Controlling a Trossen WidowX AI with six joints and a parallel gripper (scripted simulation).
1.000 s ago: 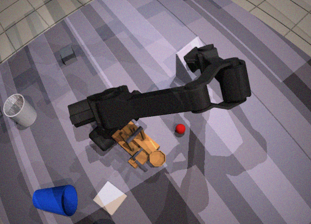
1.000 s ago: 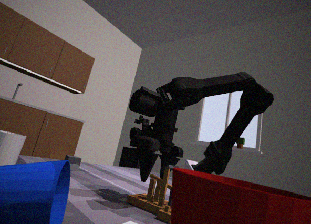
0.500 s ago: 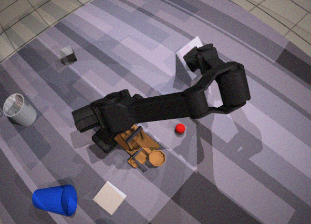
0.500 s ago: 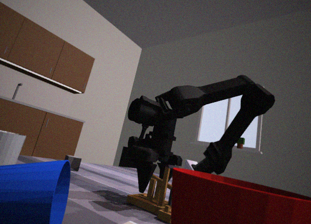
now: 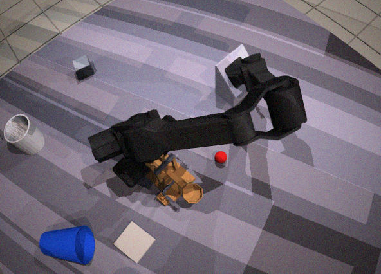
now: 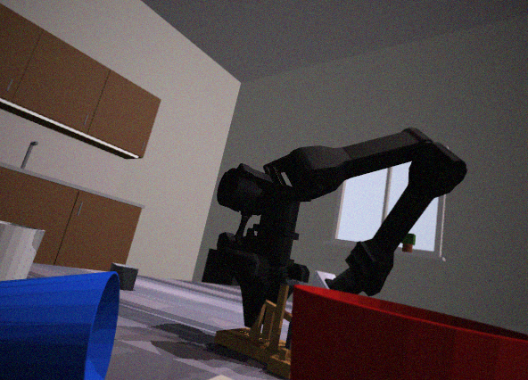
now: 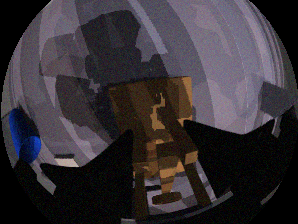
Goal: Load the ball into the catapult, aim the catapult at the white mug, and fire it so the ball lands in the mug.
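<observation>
The orange-brown catapult (image 5: 185, 174) (image 6: 238, 339) (image 7: 183, 97) stands upright on the floor, its empty octagonal cup at the lower right in the top view. My gripper (image 7: 158, 129) points down over its other end, with a finger close against each side of its upright frame. It looks shut on the frame, though contact is partly hidden. The red ball (image 5: 221, 157) lies on the floor to the right of the catapult, outside the cup; it is not visible in the other views. The white mug (image 5: 32, 141) (image 6: 17, 253) stands upright at the far left, its opening empty.
A blue cup (image 5: 59, 244) (image 6: 45, 325) (image 7: 19, 131) lies on its side near a flat cream tile (image 5: 134, 242) (image 7: 66, 161). A grey block (image 5: 83, 68) (image 6: 126, 276) sits at the upper left. A white wedge (image 5: 223, 85) stands by the arm's base. A red container (image 6: 401, 341) fills the near right.
</observation>
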